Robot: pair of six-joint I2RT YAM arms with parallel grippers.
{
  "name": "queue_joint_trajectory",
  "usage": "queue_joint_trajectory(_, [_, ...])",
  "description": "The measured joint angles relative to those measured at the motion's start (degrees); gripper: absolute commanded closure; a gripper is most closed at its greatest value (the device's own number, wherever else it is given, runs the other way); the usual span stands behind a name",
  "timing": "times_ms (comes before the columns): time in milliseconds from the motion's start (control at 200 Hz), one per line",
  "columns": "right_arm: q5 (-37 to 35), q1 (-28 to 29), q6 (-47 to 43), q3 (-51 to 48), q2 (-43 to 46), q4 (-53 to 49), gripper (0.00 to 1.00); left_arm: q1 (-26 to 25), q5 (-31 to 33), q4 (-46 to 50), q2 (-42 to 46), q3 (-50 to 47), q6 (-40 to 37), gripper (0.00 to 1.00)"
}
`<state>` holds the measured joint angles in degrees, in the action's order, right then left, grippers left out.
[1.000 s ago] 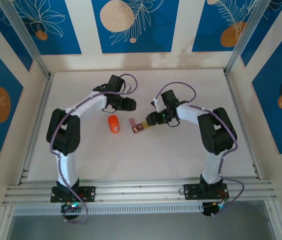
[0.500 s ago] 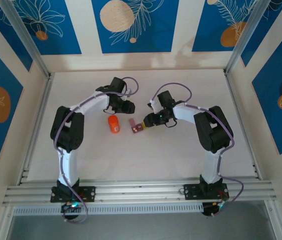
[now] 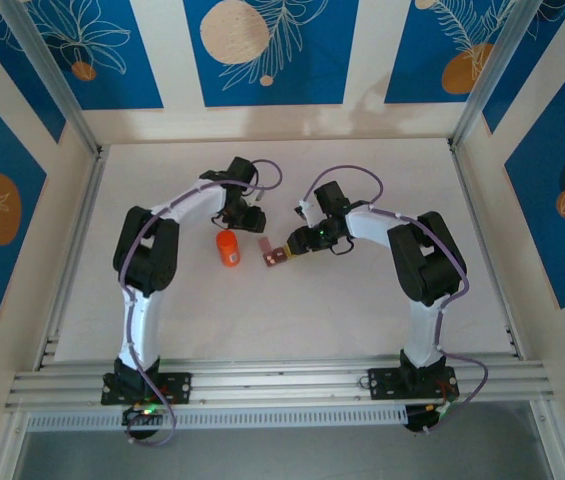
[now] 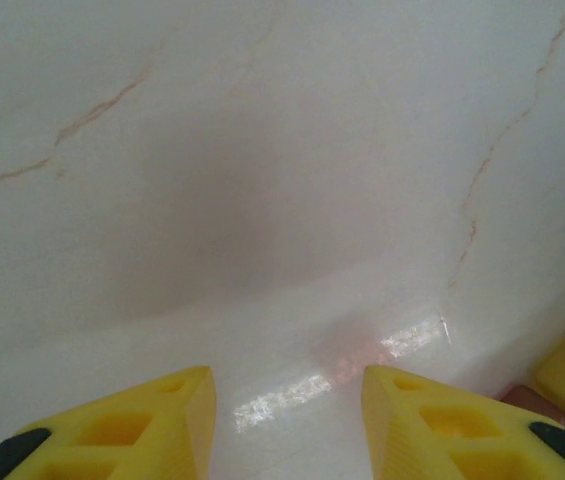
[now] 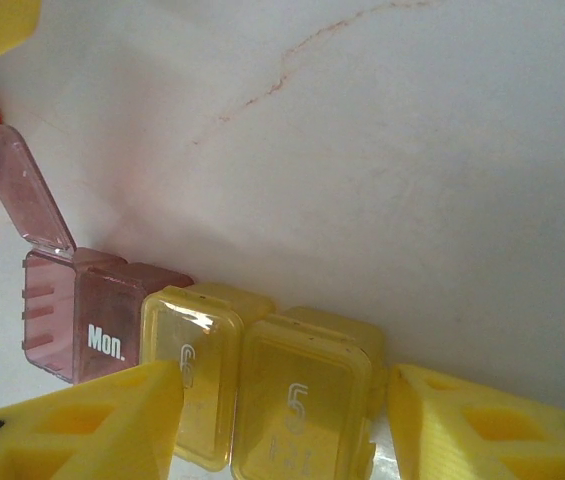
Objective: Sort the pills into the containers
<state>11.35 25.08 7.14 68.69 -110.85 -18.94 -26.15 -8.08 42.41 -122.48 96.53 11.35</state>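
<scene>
Containers (image 5: 202, 360) sit partly hidden inside the released right tool (image 5: 284, 372); left tool (image 4: 287, 375) likewise released.

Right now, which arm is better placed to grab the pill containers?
Right, I'd say. The right jaws stand wide with the containers lying between their tips, while the left jaws open onto bare table.

Both arms rise from their bases at the near edge of the bench and fold inward at the elbow. The left arm (image 3: 167, 215) reaches forward and to the right. The left tool (image 3: 253, 219) sits low, its yellow fingers (image 4: 132, 425) parted with a clear gap. The right arm (image 3: 402, 232) reaches left. The right tool (image 3: 299, 243) is also low, with its fingers (image 5: 82, 420) spread wide; whether they clamp cannot be told.
</scene>
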Motion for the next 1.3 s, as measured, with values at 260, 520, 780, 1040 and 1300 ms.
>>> queue_joint_trajectory(260, [-0.79,0.09,-0.02,0.35,0.00,-0.39,0.44,-0.74,-3.80,3.82,-1.90,3.67,-2.01,0.59])
queue_joint_trajectory(520, [-1.31,0.09,0.02,0.92,-0.07,-1.42,0.45,-1.46,-7.21,6.88,-1.90,5.49,-4.11,0.60])
queue_joint_trajectory(780, [-1.64,0.11,0.00,1.99,-0.72,-2.40,0.45,-1.51,-8.13,8.26,-1.90,5.53,-4.44,0.66])
queue_joint_trajectory(1040, [-1.68,0.11,0.00,2.47,-1.01,-3.06,0.45,-1.51,-14.34,7.63,-1.90,5.53,-3.85,0.65])
queue_joint_trajectory(1300, [-1.66,0.09,0.00,2.64,-1.14,-3.06,0.45,-1.53,-14.56,8.04,-1.90,5.53,-4.02,0.61])
